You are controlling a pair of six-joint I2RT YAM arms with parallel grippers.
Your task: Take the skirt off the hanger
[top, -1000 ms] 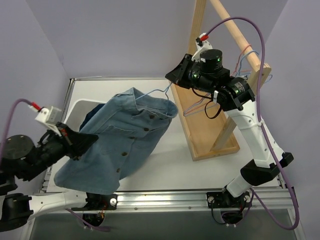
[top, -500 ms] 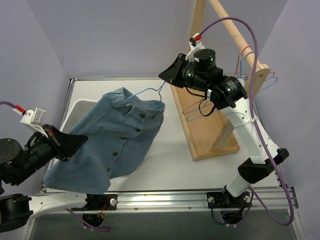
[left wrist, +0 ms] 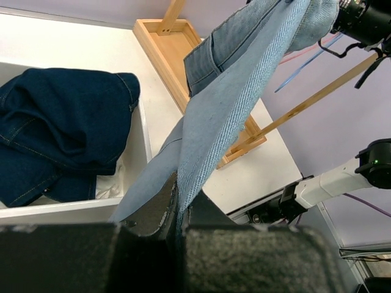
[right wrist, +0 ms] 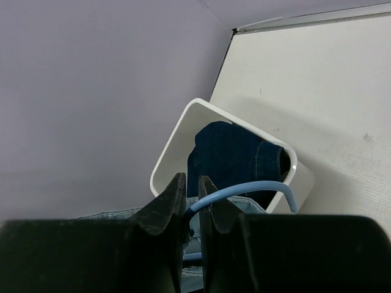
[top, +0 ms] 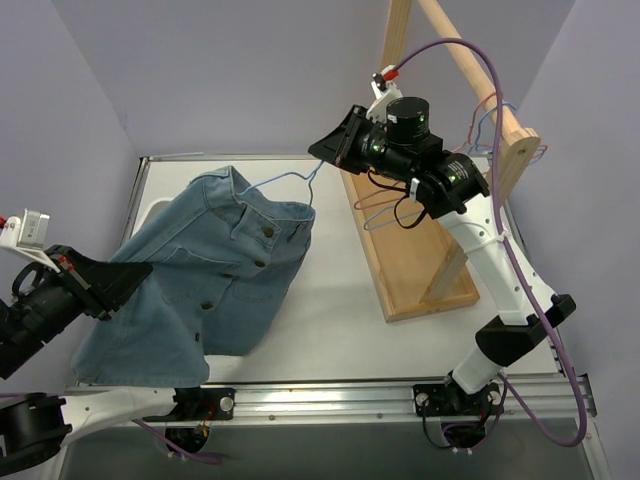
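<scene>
The skirt is in view. The light-blue denim skirt (top: pixel 220 270) hangs on a light-blue wire hanger (top: pixel 285 180), stretched between both arms. My left gripper (top: pixel 140 270) is shut on the skirt's side, the fabric pinched between the jaws (left wrist: pixel 178 189). My right gripper (top: pixel 318 152) is shut on the blue hanger's hook (right wrist: pixel 244 189), which runs between its fingertips (right wrist: pixel 192 189). A thin pink-red wire hanger (top: pixel 484 101) hangs on the wooden rack behind the right arm, untouched.
The wooden rack (top: pixel 400 250) stands at the right with several wire hangers on its rod. A white bin (top: pixel 150 212) at the left holds a dark-blue denim garment (left wrist: pixel 61 128) with a scrap of white beneath it. The skirt covers most of the bin in the top view.
My left gripper has pulled the skirt's side left. My right gripper has carried the blue hanger slightly left. The skirt is stretched out longer.
</scene>
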